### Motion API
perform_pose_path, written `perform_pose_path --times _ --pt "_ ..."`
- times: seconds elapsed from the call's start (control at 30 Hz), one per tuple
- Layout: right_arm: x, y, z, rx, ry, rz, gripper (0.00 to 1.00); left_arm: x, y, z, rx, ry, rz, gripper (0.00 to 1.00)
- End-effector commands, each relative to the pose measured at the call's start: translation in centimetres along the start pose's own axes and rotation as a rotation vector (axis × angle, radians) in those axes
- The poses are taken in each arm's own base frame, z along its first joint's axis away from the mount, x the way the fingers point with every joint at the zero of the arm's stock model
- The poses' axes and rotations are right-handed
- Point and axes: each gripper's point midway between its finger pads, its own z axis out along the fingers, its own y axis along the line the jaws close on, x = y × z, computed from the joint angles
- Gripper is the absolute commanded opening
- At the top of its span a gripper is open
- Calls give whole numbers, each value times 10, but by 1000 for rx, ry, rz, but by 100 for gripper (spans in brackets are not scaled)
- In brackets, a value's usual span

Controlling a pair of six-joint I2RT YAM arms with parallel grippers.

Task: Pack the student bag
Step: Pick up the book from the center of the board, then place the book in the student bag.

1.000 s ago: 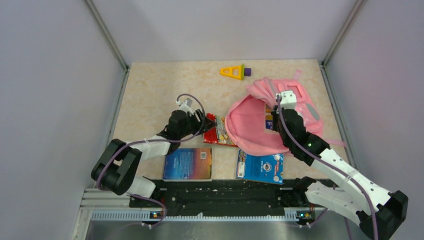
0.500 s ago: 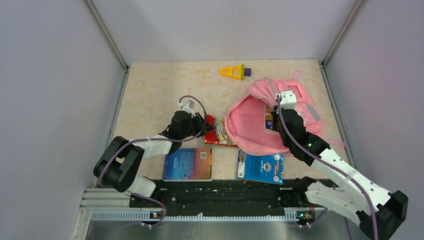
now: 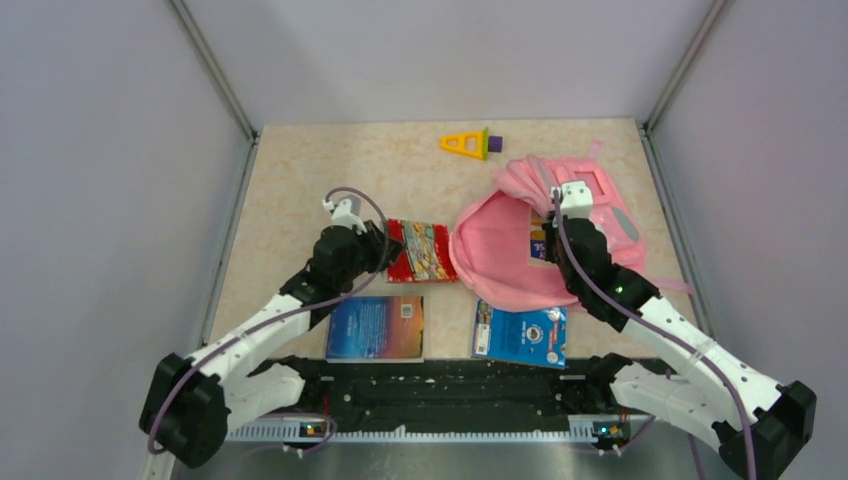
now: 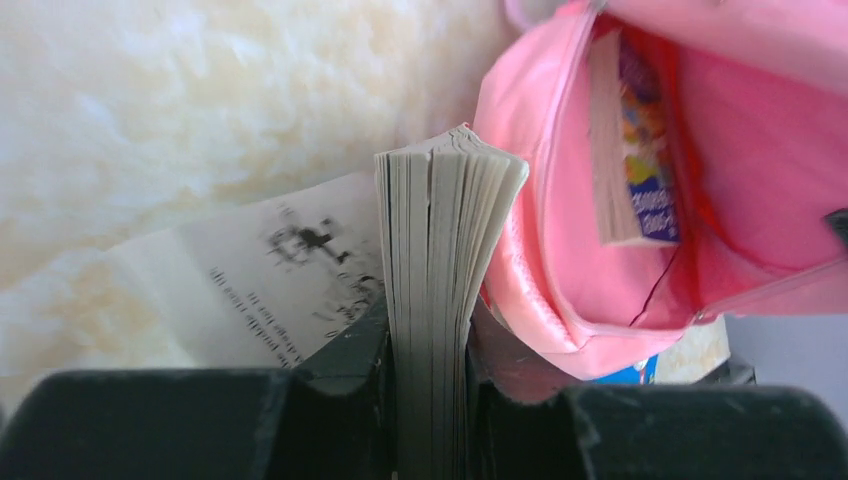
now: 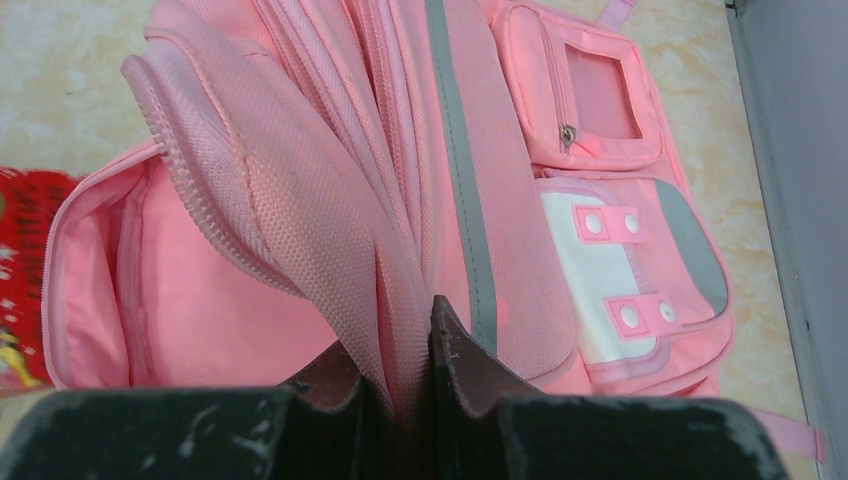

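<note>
The pink student bag (image 3: 505, 255) lies open at the right of the table, its mouth facing left. It also shows in the right wrist view (image 5: 330, 190) and the left wrist view (image 4: 720, 170). A book (image 4: 635, 140) stands inside it. My left gripper (image 3: 385, 250) is shut on a red-covered book (image 3: 422, 250), seen edge-on in its wrist view (image 4: 435, 300), just left of the bag's mouth. My right gripper (image 5: 410, 380) is shut on the bag's upper opening edge (image 5: 395, 330) and holds it up.
A blue and orange book (image 3: 375, 328) and a blue book (image 3: 520, 334) lie near the front edge. A yellow and purple toy (image 3: 468, 144) lies at the back. Grey walls close in both sides.
My left arm has pulled back to the left and the red book has moved out from the bag's mouth, lying flatter. The right arm and the bag have not moved.
</note>
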Motion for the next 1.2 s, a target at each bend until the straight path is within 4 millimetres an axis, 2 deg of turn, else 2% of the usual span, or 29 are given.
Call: perform_pose_path --times 0.0,0.17,0.37,0.63,0.77,1.03,1.1,1.17 --pt "-45 6 -5 -29 -153 150 0 -75 -33 -46 30 -281 50 0" --pt "-46 6 -6 -31 -155 154 0 -105 -60 -84 116 -407 40 0" --pt "-48 6 -7 -36 -159 160 0 -114 -94 -93 260 -410 4 0" --pt "-52 5 -9 -40 -169 168 0 -98 -142 -72 500 -293 -88 0" --pt "-52 6 -9 -44 -168 172 0 -86 -167 -60 567 -253 -104 0" --pt "-57 9 -11 -61 -178 190 0 -47 -203 -31 682 -166 -239 0" --pt "-57 9 -11 -64 -178 193 0 -37 -211 -18 703 -142 -256 0" --pt "-57 9 -11 -64 -178 192 0 -34 -221 -10 727 -128 -258 0"
